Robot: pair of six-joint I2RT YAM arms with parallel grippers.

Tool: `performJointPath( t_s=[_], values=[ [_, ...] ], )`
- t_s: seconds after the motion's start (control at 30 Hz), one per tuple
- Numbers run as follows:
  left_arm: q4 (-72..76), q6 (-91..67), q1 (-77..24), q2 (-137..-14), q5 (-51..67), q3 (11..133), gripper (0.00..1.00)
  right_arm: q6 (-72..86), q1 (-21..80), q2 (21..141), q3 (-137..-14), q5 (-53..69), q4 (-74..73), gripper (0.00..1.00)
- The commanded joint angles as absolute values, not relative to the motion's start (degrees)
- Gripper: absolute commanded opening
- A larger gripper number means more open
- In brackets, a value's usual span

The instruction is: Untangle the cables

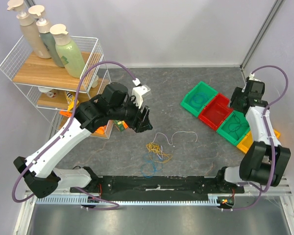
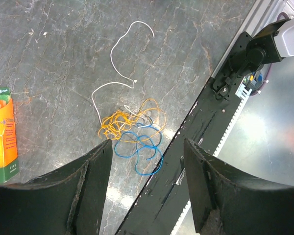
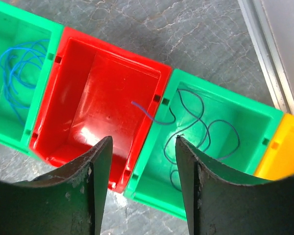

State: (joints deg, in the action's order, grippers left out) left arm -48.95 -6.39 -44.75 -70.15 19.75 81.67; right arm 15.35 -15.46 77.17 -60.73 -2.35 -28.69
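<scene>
A tangle of cables lies on the grey table: a yellow cable, a blue cable below it and a white cable running off to the right. In the left wrist view the yellow cable, the blue cable and the white cable lie ahead of my left gripper. That gripper is open and empty, raised above the table to the left of the tangle. My right gripper is open and empty, over the red bin and a green bin.
Green, red, green and yellow bins stand in a row at right. One green bin holds blue cable, the other a dark cable. A wire shelf with bottles stands at left, an orange box beside it. A black rail lines the near edge.
</scene>
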Motion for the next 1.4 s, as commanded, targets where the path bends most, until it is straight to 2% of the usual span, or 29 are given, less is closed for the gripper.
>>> performJointPath(
  t_s=[0.0, 0.33, 0.6, 0.67, 0.87, 1.1, 1.27, 1.37],
  values=[
    [-49.8, -7.6, -45.0, -69.8, 21.5, 84.4, 0.66, 13.4, -15.1, 84.2, -63.1, -2.1, -24.1, 0.61],
    [-50.3, -8.9, -45.0, -68.6, 20.0, 83.8, 0.66, 11.8, -12.2, 90.1, -67.0, -11.6, -27.5, 0.58],
    [-50.7, -8.8, -45.0, -68.4, 20.0, 83.8, 0.66, 12.9, -12.2, 93.4, -67.7, -14.9, -25.7, 0.31],
    [-50.8, -8.8, -45.0, -68.5, 20.0, 83.7, 0.66, 12.9, -12.2, 93.6, -67.9, -15.0, -25.7, 0.21],
    [-50.8, -8.8, -45.0, -68.6, 19.8, 83.5, 0.65, 14.1, -13.2, 89.3, -67.8, -16.9, -26.8, 0.01],
    [-51.0, -8.3, -45.1, -69.0, 19.4, 83.8, 0.65, 20.2, -19.1, 86.8, -63.6, -10.8, -28.0, 0.00],
    [-51.1, -7.9, -45.0, -69.3, 19.2, 83.8, 0.65, 20.7, -19.2, 90.0, -58.0, -3.8, -25.9, 0.00],
    [-51.3, -7.7, -45.0, -69.4, 19.5, 83.8, 0.65, 20.5, -19.2, 89.7, -58.3, -3.9, -26.0, 0.01]
  ],
)
